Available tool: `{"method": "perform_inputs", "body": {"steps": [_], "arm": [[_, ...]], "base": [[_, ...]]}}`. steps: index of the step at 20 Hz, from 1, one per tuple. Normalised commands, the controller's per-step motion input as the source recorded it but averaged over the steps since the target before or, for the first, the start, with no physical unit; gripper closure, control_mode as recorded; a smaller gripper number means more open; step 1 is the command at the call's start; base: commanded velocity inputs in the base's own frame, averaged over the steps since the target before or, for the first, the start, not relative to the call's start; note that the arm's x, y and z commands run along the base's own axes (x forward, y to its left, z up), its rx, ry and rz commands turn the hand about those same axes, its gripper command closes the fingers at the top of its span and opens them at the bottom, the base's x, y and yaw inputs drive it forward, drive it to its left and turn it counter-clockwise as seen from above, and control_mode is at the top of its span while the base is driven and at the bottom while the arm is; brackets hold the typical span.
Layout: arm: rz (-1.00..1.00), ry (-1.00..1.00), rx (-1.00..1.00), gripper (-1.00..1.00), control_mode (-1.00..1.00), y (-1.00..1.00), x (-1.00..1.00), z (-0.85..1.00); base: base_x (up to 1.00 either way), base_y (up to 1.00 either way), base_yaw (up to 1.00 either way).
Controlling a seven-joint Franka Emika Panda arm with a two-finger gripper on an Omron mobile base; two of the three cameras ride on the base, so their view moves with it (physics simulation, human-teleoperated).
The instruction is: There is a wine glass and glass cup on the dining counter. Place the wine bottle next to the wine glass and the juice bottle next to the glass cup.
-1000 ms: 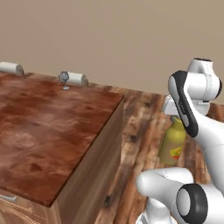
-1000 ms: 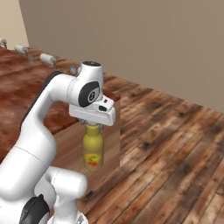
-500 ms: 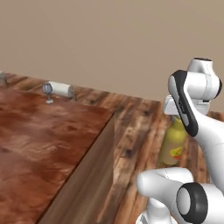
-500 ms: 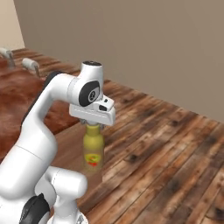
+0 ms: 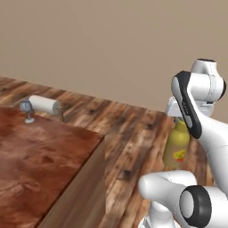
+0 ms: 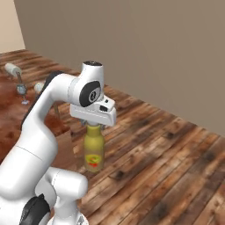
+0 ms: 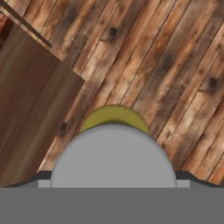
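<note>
Under the wrist, our fingers (image 6: 94, 126) are clamping wide around the cap of the juice bottle (image 6: 94, 151), so it's hanging upright over the wood floor (image 6: 167, 162), just off the corner of the dining counter (image 5: 40, 156), where a wine glass (image 5: 26, 108) is standing.

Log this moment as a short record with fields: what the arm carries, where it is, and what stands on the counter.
carried: juice bottle, upright, hanging by its cap from the gripper
position: over the wooden floor, past the end of the dining counter
on counter: wine glass near the far edge
behind glass: stool cushion
placement: not yet done
</note>
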Motion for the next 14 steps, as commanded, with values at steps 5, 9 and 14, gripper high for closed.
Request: {"method": "perform_inputs", "body": {"steps": [5, 9, 14], "arm": [[0.00, 0.00, 0.00, 1.00, 1.00, 0.00, 0.00, 0.00], [0.00, 0.00, 0.00, 1.00, 1.00, 0.00, 0.00, 0.00], [0.00, 0.00, 0.00, 1.00, 1.00, 0.00, 0.00, 0.00]], "base": [[0.75, -0.49, 0.14], [0.74, -0.45, 0.19], [0.71, -0.38, 0.29]]}}
